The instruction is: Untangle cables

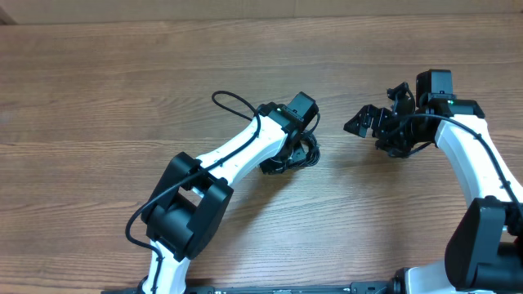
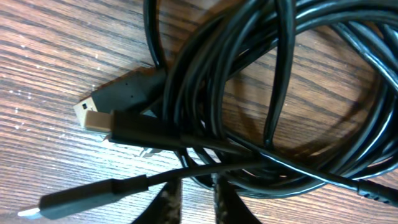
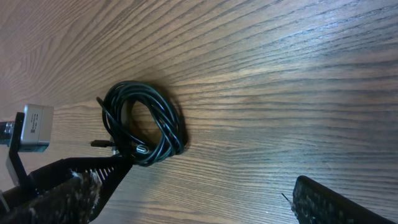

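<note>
The cables [image 1: 304, 153] lie as one black coil on the wooden table, and their loops [image 2: 267, 93] fill the left wrist view. Three plug ends stick out to the left: a USB plug [image 2: 109, 102], a tan-tipped one [image 2: 99, 121] and a silver-tipped one [image 2: 81, 200]. My left gripper [image 1: 288, 157] is down at the coil. Its fingers [image 2: 168, 205] stand close together with a narrow gap, tips under the coil's near strands, so a pinch cannot be made out. My right gripper [image 1: 378, 108] hangs wide open to the right of the coil [image 3: 146, 124], holding nothing.
The left arm's own thicker black wire [image 1: 233, 102] loops above its forearm. In the right wrist view a grey box [image 3: 34, 127] on the left arm shows beside the coil. Bare wood [image 1: 122, 73] lies around the coil.
</note>
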You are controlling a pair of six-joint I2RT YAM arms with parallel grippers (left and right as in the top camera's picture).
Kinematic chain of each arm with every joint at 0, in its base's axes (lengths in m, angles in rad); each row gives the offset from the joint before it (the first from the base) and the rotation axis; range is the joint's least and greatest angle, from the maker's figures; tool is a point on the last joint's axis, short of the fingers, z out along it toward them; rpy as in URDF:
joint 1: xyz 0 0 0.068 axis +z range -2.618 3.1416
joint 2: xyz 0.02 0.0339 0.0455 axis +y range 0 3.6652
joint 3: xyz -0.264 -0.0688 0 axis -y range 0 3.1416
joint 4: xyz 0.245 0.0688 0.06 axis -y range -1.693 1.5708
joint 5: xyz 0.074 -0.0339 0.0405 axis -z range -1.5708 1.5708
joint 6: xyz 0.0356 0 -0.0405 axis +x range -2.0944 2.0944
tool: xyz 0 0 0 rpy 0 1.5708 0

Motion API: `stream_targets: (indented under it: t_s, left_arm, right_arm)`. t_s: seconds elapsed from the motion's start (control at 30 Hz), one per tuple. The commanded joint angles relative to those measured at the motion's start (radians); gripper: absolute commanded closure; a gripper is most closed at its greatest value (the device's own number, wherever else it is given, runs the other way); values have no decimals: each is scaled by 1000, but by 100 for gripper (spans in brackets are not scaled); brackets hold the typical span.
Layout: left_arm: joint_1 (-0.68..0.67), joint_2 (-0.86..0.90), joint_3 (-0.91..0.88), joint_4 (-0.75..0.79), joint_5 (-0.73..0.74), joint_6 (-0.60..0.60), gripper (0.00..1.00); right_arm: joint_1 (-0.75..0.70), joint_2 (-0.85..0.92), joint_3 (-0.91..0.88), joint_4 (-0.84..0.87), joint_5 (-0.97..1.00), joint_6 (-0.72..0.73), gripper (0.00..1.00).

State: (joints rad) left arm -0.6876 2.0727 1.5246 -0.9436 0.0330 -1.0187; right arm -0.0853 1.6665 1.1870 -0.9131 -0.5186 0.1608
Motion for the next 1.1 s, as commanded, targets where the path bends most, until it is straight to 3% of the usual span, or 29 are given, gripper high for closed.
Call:
stream_targets:
  t_s: [0.0,0.07,0.13,0.23,0.4,0.67,1.07]
  left_arm:
    - [-5,23,-12,2,-25,-14,86]
    - [-4,23,-12,2,-85,-14,87]
    - [-2,23,-12,1,-129,-13,79]
    - [3,23,-12,-11,-177,8,75]
    - [23,23,-12,-40,-307,177,80]
    - [82,23,-12,-41,-314,388,82]
    - [265,27,-12,-98,-272,426,68]
  right_arm:
    - [-5,-1,-3,4,3,0,0]
    - [-5,-1,-3,4,3,0,0]
    - [-5,-1,-3,4,3,0,0]
    - [-5,-1,-3,4,3,0,0]
    - [-5,-1,-3,4,3,0,0]
    - [-5,-1,-3,4,3,0,0]
    - [-5,-1,-3,4,3,0,0]
